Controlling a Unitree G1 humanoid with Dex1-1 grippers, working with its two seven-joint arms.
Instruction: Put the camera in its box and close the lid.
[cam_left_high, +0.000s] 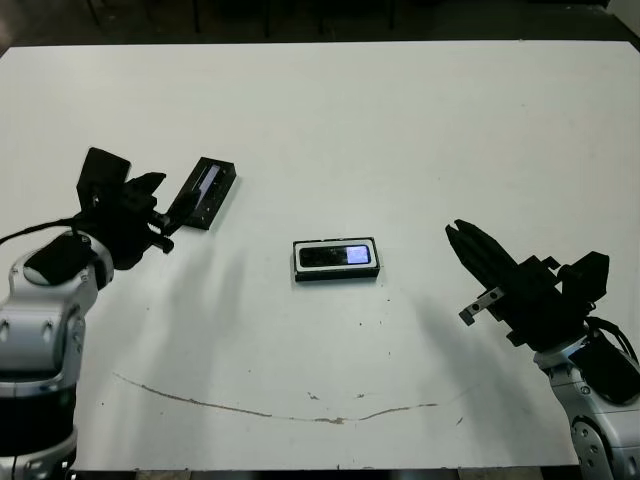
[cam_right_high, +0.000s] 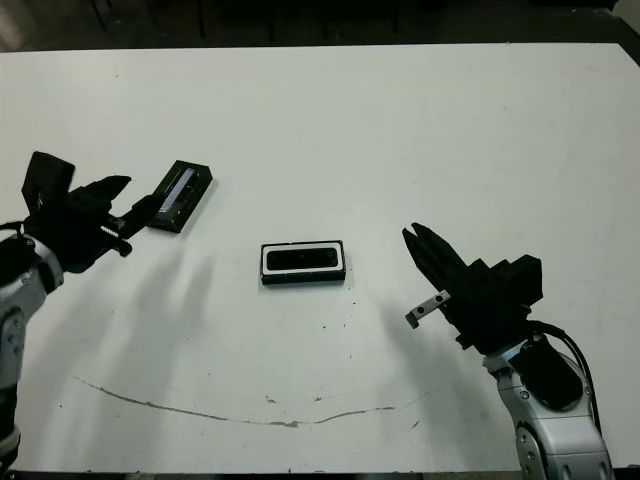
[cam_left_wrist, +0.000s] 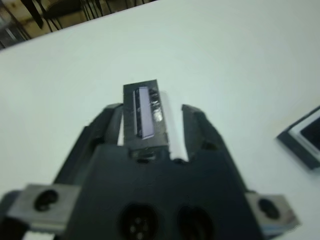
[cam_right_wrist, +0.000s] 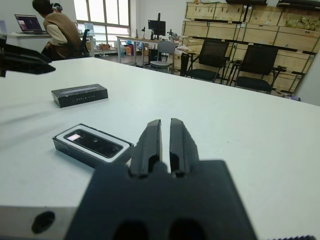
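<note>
Camera (cam_left_high: 338, 256) seated in its box (cam_left_high: 337, 274) at table centre, screen up; lid (cam_left_high: 204, 192) off.

The lid lies at 10 o'clock from the box, well apart. The left gripper (cam_left_high: 168, 215) hovers short of the lid's near end, fingers spread. At 4 o'clock, the right gripper (cam_left_high: 465, 243) hovers empty, fingers nearly together.

The white counter (cam_left_high: 420, 130) filled nearly the whole frame. Near its centre lay the box (cam_left_high: 336, 260), flat, with the camera (cam_left_high: 338, 256) inside. The lid (cam_left_high: 205, 192) rested at the left of centre. A thin brownish scuff line (cam_left_high: 270, 410) curved along the lower part.
</note>
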